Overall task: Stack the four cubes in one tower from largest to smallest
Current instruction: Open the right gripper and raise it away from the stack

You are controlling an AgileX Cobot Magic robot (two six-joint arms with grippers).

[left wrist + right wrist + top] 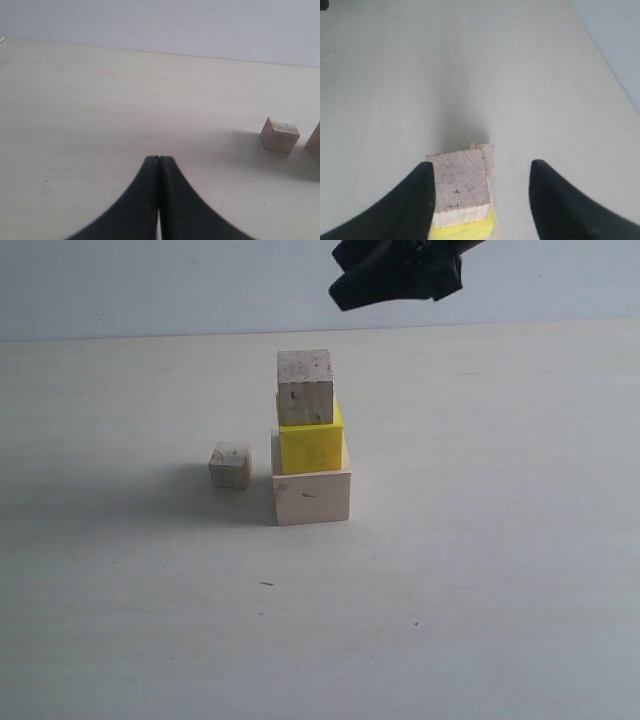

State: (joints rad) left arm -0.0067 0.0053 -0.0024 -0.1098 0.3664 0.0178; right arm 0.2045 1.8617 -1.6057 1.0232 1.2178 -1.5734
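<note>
The tower stands mid-table: a large pale wooden cube (311, 496) at the bottom, the yellow cube (311, 445) on it, and a small speckled wooden cube (306, 387) on top. The smallest cube (230, 466) sits alone on the table just left of the tower. My right gripper (400, 270) hovers open above and right of the tower, clear of it. From its wrist I look down past the open right gripper (481, 167) onto the top cube (459, 187) and yellow cube (465, 231). My left gripper (159, 159) is shut and empty, well above the table, with the smallest cube (279, 134) ahead.
The pale table (480, 570) stretches wide around the tower and meets a plain light wall (150, 280) at the back. An edge of the large cube (315, 142) shows at the border of the left wrist view.
</note>
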